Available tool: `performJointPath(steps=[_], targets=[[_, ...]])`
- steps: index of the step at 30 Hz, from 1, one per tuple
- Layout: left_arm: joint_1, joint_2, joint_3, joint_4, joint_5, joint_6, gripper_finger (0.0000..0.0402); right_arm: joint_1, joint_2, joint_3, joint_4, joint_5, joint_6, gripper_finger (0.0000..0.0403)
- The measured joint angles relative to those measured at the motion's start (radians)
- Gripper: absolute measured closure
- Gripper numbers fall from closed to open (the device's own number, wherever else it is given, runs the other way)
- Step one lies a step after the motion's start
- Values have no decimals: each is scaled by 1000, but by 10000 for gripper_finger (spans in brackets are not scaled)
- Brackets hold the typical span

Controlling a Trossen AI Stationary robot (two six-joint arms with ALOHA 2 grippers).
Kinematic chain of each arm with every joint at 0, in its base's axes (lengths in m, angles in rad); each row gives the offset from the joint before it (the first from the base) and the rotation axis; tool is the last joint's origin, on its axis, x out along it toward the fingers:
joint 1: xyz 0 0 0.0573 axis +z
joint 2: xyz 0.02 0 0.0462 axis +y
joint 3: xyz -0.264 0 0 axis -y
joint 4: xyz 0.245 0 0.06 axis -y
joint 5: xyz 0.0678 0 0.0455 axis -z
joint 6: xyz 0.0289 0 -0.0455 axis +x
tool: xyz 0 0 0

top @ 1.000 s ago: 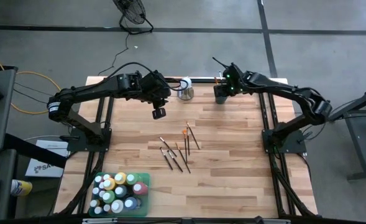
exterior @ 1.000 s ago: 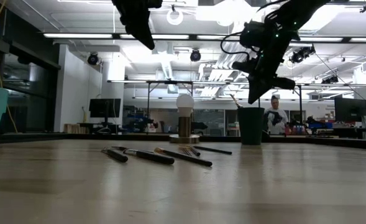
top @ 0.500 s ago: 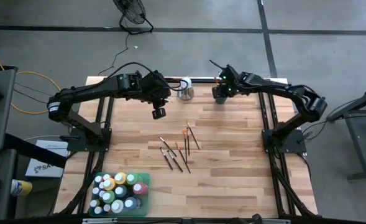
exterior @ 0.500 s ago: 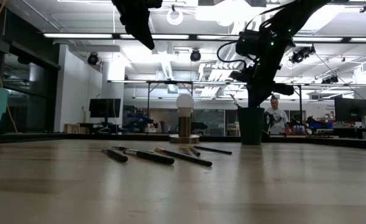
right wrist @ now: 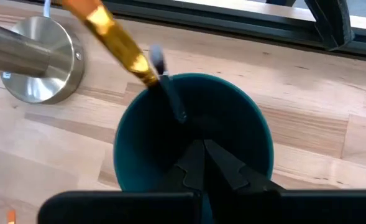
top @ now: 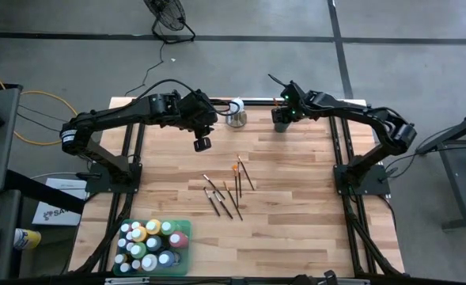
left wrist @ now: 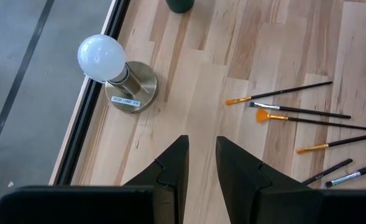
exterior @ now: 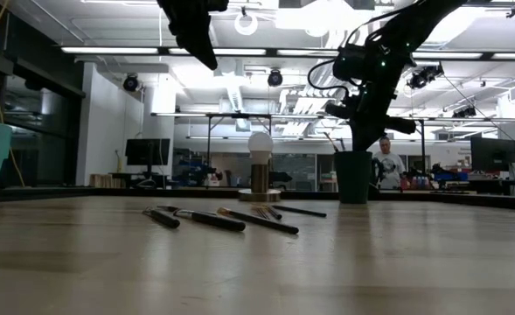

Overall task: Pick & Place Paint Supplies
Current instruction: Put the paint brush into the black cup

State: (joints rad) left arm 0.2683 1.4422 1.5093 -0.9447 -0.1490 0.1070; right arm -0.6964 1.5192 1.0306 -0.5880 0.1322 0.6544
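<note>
Right tool (right wrist: 202, 163), pressed together, has moved over the dark cup (right wrist: 195, 134).

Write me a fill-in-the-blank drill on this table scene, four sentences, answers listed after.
1. The right gripper hangs directly over the dark green ____.
2. The loose brushes lie flat on the ____.
3. The paint bottles stand together in a green ____.
4. Beside the cup stands a white ball on a ____ base.

Missing words: cup; table; tray; metal
</note>
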Motion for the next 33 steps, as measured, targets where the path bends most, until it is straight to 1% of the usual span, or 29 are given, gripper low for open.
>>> performJointPath(steps=[4, 11, 12, 14, 16, 17, 20, 23, 26, 30, 33], targets=[[0, 0, 0, -1, 0, 0, 325, 6, -23, 0, 6, -3, 3, 400], [0, 0, 0, -26, -2, -7, 325, 52, -197, 0, -38, 18, -15, 400], [0, 0, 0, -32, -2, -7, 325, 62, -230, 0, -38, 6, -37, 400], [0, 0, 0, -41, -2, -7, 325, 85, -289, 1, -35, -72, -81, 399], [0, 0, 0, -48, -2, -7, 325, 117, -334, 1, -33, -155, -90, 399], [0, 0, 0, -52, -2, -7, 325, 138, -349, 1, -31, -178, -85, 399], [0, 0, 0, -53, -2, -7, 325, 219, -380, 1, -4, -190, -38, 399], [0, -13, 0, -54, -2, 4, 325, 309, -383, 1, 85, -171, 20, 399], [0, -24, 0, -55, -2, 25, 325, 393, -351, 37, 123, -110, 58, 399], [0, -29, 0, -55, -2, 46, 325, 468, -241, 159, 42, -42, 66, 399], [0, -37, 0, -58, -2, 58, 325, 495, -132, 268, -35, -14, 65, 399]])
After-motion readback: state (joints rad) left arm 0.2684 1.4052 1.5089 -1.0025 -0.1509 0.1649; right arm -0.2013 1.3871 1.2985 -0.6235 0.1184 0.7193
